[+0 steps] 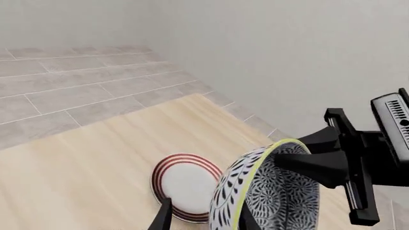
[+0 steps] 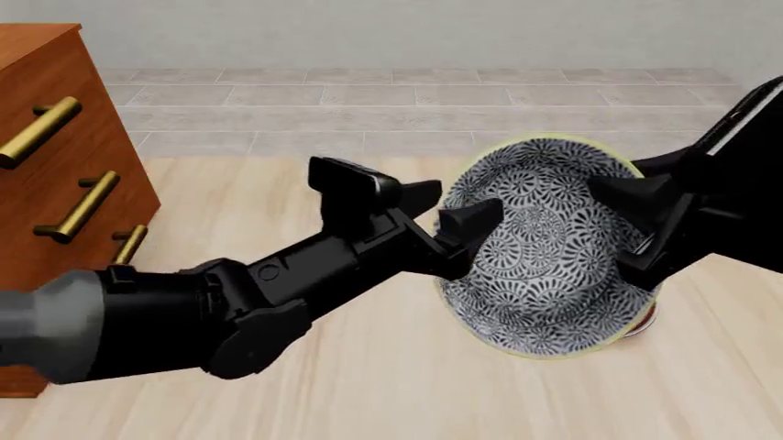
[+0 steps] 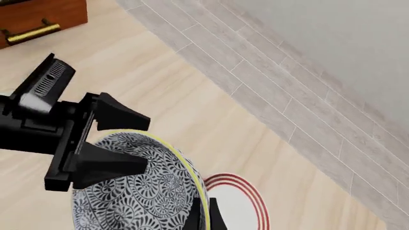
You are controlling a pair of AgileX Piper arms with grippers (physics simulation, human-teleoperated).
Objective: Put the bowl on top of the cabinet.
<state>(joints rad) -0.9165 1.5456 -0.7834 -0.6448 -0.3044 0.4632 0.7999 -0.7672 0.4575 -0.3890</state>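
The patterned bowl hangs above the table, tipped so its inside faces the front camera. My right gripper is open around its right rim; in the right wrist view its fingers stand apart on either side of the yellowish edge of the bowl. My left gripper is closed on the left rim, one finger inside and one outside. The left wrist view shows the bowl's rim pinched between those fingers. The reddish-brown cabinet stands at the far left, well apart from the bowl.
A flat white plate with red rings lies on the light wooden table beneath the bowl, and shows in the right wrist view too. Grey floor tiles and a pale wall run behind the table.
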